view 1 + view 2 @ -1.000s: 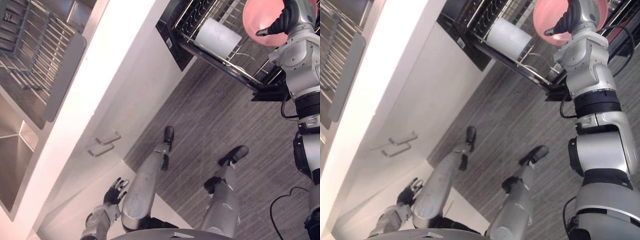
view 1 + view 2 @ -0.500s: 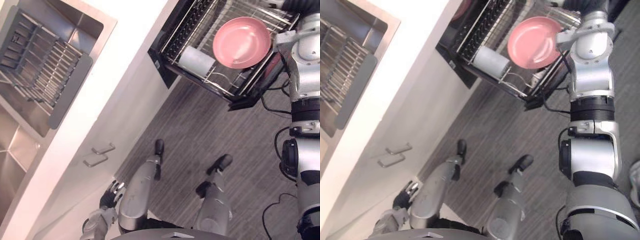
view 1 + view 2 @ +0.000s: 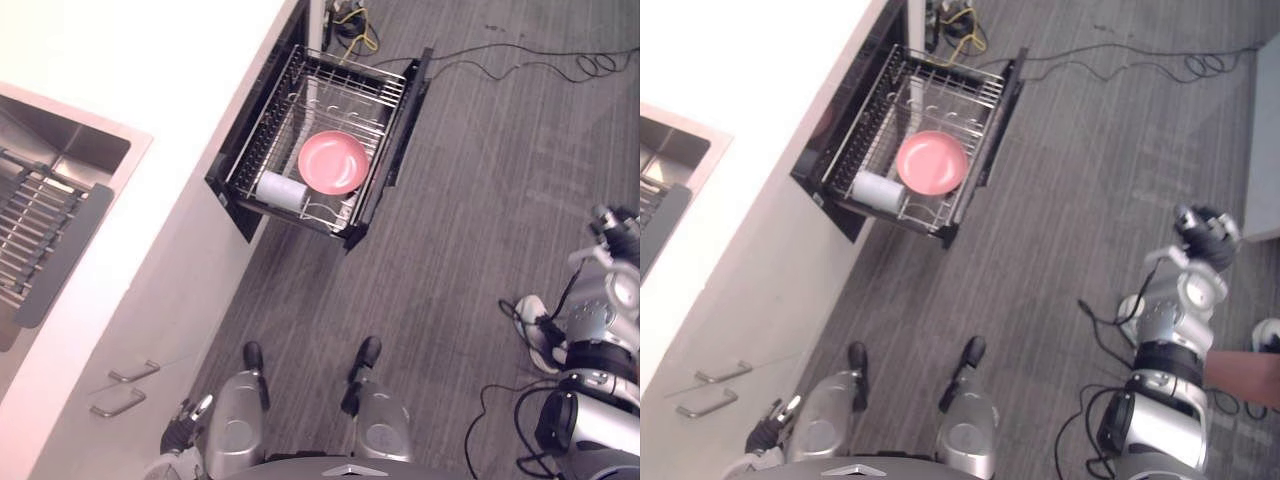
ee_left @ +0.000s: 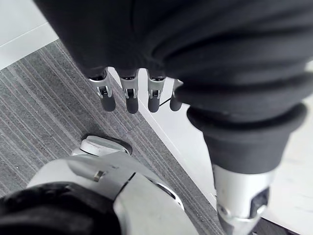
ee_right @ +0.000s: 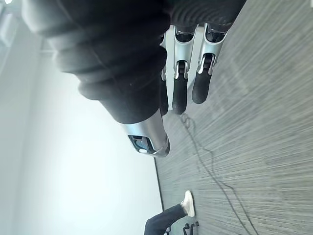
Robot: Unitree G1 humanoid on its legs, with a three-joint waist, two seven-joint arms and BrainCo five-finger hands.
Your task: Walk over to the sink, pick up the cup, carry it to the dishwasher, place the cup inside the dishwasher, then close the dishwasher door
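A pink bowl-shaped cup (image 3: 333,162) rests in the wire rack (image 3: 300,95) of the pulled-out dishwasher (image 3: 402,125), next to a white cylinder cup (image 3: 280,190) that lies on its side. My right hand (image 3: 1205,228) hangs over the grey floor far to the right of the dishwasher. Its fingers (image 5: 178,93) are relaxed and hold nothing. Low beside the white cabinet front, my left hand (image 3: 185,420) is open and empty, its fingers (image 4: 129,95) straight.
The white counter (image 3: 180,90) runs along the left, with the steel sink (image 3: 55,160) and a grey drying rack (image 3: 40,250) in it. Cabinet handles (image 3: 125,388) sit below. Cables (image 3: 520,50) cross the floor. A person's shoe (image 5: 188,203) is nearby.
The camera has swung round and the whole picture has shifted. My right hand has let go of the pink cup, which now lies in the rack, and has drawn back far from the dishwasher.
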